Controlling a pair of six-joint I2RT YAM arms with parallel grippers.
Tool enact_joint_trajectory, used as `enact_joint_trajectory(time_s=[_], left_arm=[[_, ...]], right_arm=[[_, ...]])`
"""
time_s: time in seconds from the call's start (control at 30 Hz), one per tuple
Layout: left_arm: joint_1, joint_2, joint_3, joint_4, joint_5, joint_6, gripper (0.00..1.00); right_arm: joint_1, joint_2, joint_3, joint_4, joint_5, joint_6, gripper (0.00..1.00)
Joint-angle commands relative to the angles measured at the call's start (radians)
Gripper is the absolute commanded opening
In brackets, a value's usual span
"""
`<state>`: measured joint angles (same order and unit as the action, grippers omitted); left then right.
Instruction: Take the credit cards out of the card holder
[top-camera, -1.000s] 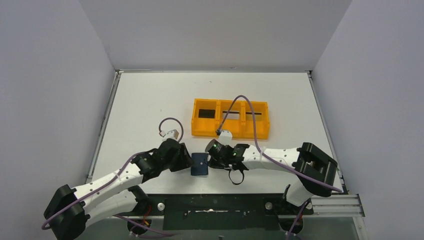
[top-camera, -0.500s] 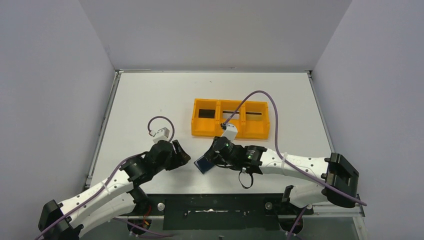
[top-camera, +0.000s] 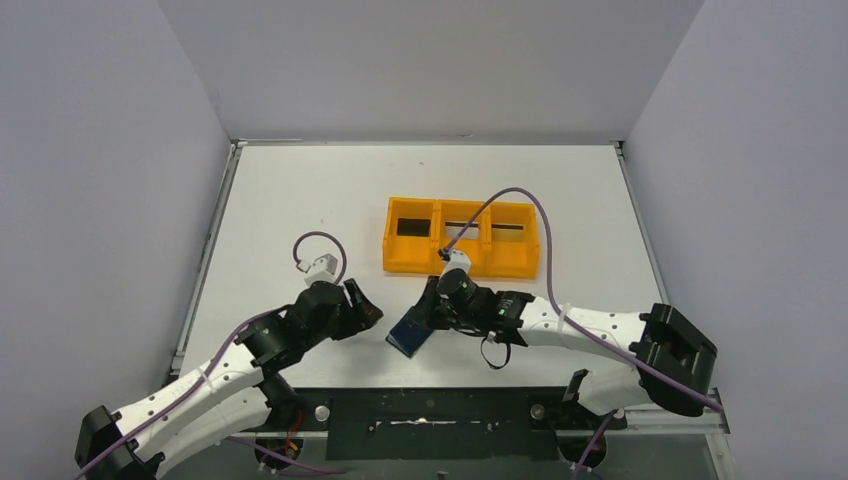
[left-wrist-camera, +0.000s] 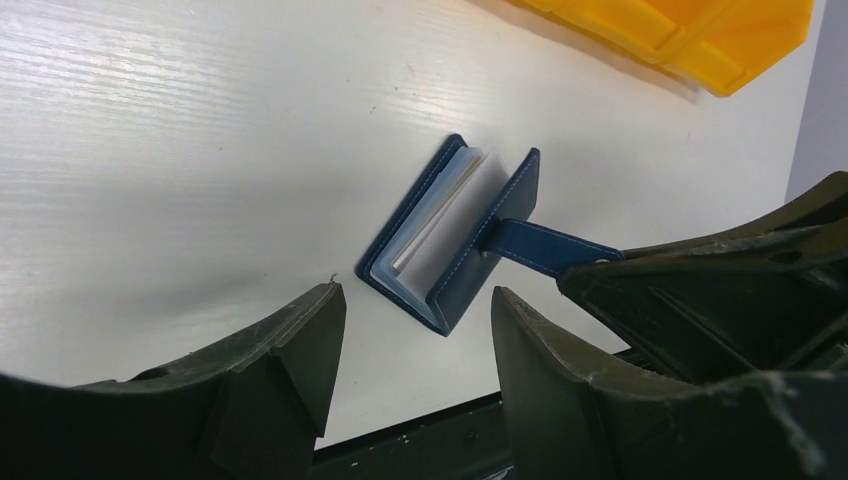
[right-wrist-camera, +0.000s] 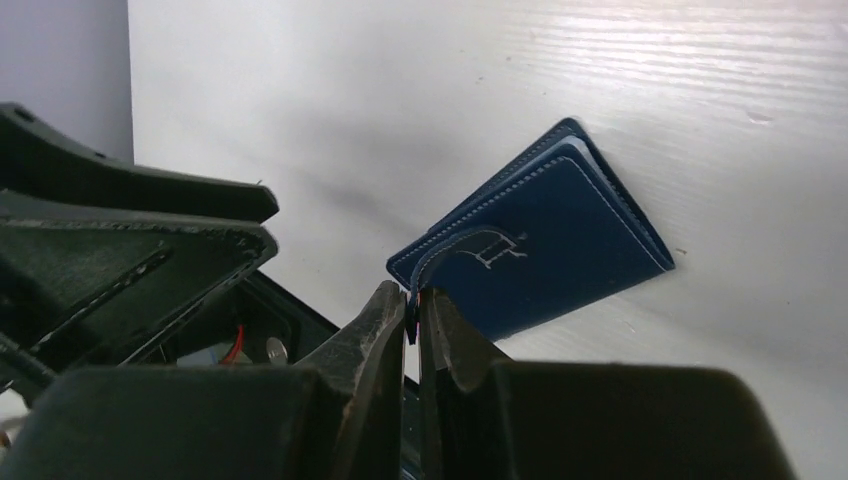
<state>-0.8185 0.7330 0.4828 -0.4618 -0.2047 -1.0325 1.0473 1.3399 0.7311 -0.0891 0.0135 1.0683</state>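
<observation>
One card holder (top-camera: 408, 332), navy, part-opened, is recorded at 7 o'clock of the orange tray (top-camera: 460, 237). Pale credit cards (left-wrist-camera: 440, 215) are seen between its covers. Its closure tab (left-wrist-camera: 545, 250) is pinched by the closed right tool (right-wrist-camera: 415, 300), at the holder's 2 o'clock. The left tool (top-camera: 365, 308) is held open and empty, at 10 o'clock.

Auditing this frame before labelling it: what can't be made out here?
- Cards: count and faces; the left wrist view shows only pale edges, and the wallet covers hide the rest.
- Tab end: buried in the shut right gripper, both wrist views.
- Tray slots: top view, too small and dark to read.
</observation>
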Motion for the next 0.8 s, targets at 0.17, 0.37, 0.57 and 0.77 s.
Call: enact_joint_trajectory(time_s=[0.17,0.37,0.57,0.77], left_arm=[[0.002,-0.038,0.019,0.023,-0.029,-0.008,0.56],[0.002,0.002,0.001,0.127,0.052,0.028,0.57],[0.002,0.123,0.008,0.191,0.131,0.05,0.57],[-0.005,0.196,0.008,0.25,0.184,0.059,0.57]], right_arm=[[-0.001,-0.023,0.076,0.036,-0.08,-0.198,0.0],[-0.021,-0.139,-0.127,0.134,-0.071,-0.118,0.01],[-0.117,-0.184,-0.257,0.061,-0.011,0.025,0.03],[-0.146,-0.2,-0.298,0.081,-0.01,0.042,0.04]])
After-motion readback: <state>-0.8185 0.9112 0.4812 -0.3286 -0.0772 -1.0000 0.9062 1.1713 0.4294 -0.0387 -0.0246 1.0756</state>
